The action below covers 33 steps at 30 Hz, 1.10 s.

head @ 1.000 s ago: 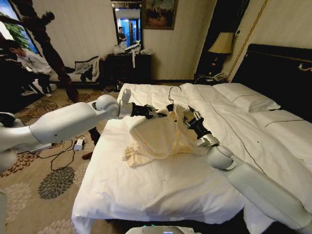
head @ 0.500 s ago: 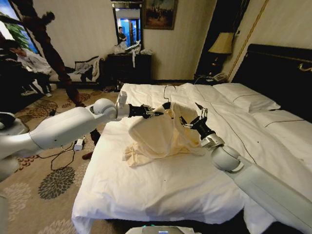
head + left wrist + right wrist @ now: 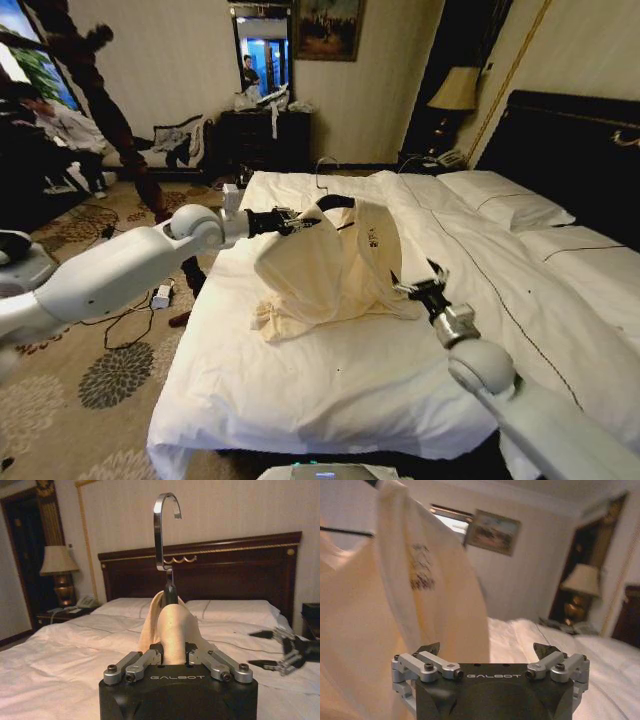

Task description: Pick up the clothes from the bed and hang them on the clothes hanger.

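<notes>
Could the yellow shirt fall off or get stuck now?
Maybe. Just the left gripper holds the thin black hanger and the cream soft shirt, so they could tip or slip. The shirt's hem lies bunched on the white duvet of the bed and might drag. The right gripper sits open near the fabric and could snag it.

Hotel bedroom: double bed (image 3: 330, 390), bedside lamp (image 3: 455, 90).

My left gripper (image 3: 175, 655), matt black casing with brushed metal links, pinches soft matt cream cloth, the clothes (image 3: 325, 265). Above it the clothes hanger (image 3: 165, 535) shows a glossy chromed hook. My right gripper (image 3: 420, 282) has the same bare metal. Beneath both, the bed (image 3: 340, 385) is smooth white cotton; beyond my left gripper, a polished dark wood headboard (image 3: 225, 572).
</notes>
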Motion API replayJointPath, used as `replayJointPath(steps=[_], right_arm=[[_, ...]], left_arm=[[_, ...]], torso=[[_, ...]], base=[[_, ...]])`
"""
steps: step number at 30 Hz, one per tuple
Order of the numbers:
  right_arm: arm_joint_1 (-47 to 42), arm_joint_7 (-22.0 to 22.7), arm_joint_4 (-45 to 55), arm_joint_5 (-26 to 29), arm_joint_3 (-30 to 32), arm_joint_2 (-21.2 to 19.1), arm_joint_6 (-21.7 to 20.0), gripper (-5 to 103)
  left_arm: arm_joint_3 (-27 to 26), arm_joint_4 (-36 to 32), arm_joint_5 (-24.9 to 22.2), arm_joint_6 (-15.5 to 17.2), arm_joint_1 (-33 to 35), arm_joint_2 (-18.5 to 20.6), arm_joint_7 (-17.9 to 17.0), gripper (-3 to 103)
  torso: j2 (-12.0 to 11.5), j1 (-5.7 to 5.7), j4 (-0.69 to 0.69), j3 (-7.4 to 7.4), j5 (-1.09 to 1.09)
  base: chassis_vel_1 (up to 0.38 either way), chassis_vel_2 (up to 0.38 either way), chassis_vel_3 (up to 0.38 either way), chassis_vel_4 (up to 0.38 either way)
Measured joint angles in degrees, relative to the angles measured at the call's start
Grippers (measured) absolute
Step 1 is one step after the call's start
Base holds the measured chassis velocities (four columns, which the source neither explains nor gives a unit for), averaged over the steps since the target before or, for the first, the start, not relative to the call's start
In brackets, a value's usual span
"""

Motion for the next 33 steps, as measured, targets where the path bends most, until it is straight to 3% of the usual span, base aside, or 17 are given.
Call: replayJointPath(steps=[3, 5, 10, 14, 25, 33], right_arm=[[-4.7, -2.0, 1.3, -0.5, 4.3, 3.5, 1.2, 100], [-9.0, -4.1, 2.3, -3.3, 7.6, 6.9, 3.5, 100], [-13.5, -5.9, 3.1, -8.6, 10.7, 11.1, 7.2, 100], [-13.7, -6.1, 3.2, -9.1, 10.8, 11.3, 7.5, 100], [-13.3, -6.1, 3.2, -9.2, 10.4, 11.0, 7.5, 100], [-13.2, -6.0, 3.1, -9.2, 10.3, 10.9, 7.4, 100]], left_arm=[[-2.6, -1.2, -0.2, 0.0, 1.9, 0.9, -1.0, 18], [-5.8, -2.5, -0.5, 0.0, 4.3, 1.8, -2.0, 18], [-9.7, -4.2, -0.5, 0.0, 8.3, 3.8, -4.1, 18], [-11.8, -5.1, -0.7, 0.0, 9.9, 5.5, -6.5, 18], [-18.6, -5.0, -0.1, 0.4, 12.7, 8.4, -13.5, 18], [-21.6, -5.3, 0.9, 0.0, 13.7, 9.8, -15.6, 18]], torso=[[0.0, 0.00, -0.01, 0.00, -0.01], [0.0, 0.00, -0.03, -0.01, -0.01], [0.0, -0.01, -0.03, -0.01, -0.03], [0.0, 0.00, 0.03, 0.00, -0.01], [0.0, 0.01, -0.01, 0.01, -0.02], [0.0, 0.00, -0.01, 0.01, -0.01]], base=[[0.000, 0.000, 0.000, 0.000], [0.000, 0.000, 0.000, 0.000], [0.000, 0.000, 0.000, 0.000], [0.000, 0.000, 0.000, 0.000], [0.000, 0.000, 0.000, 0.000], [0.000, 0.000, 0.000, 0.000]])
